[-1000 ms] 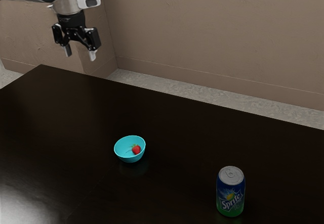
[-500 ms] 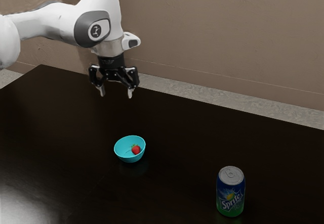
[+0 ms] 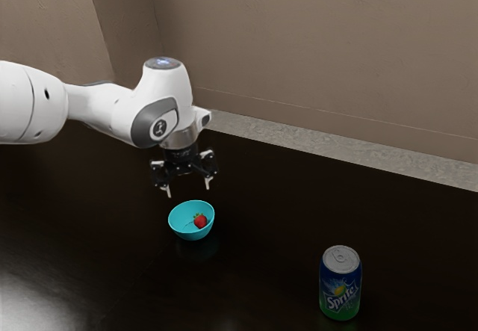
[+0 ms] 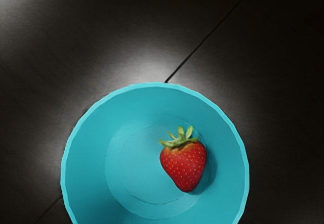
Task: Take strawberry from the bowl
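A Sprite can (image 3: 340,282) is standing upright nearest the exterior camera, on the dark table (image 3: 403,234). Farther back, well apart from the can, a turquoise bowl (image 3: 191,231) is sitting upright, and the red strawberry (image 4: 184,166) is lying off-centre inside it, showing its green leaves. The gripper (image 3: 188,189) is hanging above the table near the bowl, pointing down, its two fingers standing wide apart. Behind the table, a brown wall (image 3: 321,47) is rising.

Count: 1 of each.
1 round turquoise bowl (image 4: 86,173); in it, 1 red, green-leaved strawberry (image 4: 185,166); under it, 1 dark, smooth table (image 3: 261,204); well apart, toward the exterior view's right, 1 blue-green cylindrical metal Sprite can (image 3: 340,290).
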Robot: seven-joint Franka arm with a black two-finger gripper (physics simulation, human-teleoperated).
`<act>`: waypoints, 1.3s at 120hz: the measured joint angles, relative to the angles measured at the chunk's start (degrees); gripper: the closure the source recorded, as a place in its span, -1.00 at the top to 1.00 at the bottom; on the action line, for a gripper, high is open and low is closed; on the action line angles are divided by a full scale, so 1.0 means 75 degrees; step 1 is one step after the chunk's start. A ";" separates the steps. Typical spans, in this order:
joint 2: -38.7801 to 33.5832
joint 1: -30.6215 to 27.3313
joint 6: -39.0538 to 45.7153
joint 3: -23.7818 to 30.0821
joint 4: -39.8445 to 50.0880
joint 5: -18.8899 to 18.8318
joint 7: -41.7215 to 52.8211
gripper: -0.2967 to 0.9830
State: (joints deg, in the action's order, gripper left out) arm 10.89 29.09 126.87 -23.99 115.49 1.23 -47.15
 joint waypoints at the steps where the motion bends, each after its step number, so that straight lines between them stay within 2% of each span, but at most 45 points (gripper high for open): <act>1: -0.0005 -0.0003 0.0042 -0.0002 0.0027 -0.0001 -0.0019 0.49; 14: -0.0045 -0.0038 0.0491 -0.0010 0.0322 -0.0012 -0.0213 0.47; 80: 0.0047 0.0025 0.1188 -0.0012 0.0942 -0.0022 -0.0399 -0.02; 156: 0.0666 0.0015 0.1858 -0.0001 0.0862 0.0064 -0.0395 -0.10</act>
State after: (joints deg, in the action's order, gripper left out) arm 15.88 29.20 140.80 -23.99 121.95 1.70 -50.11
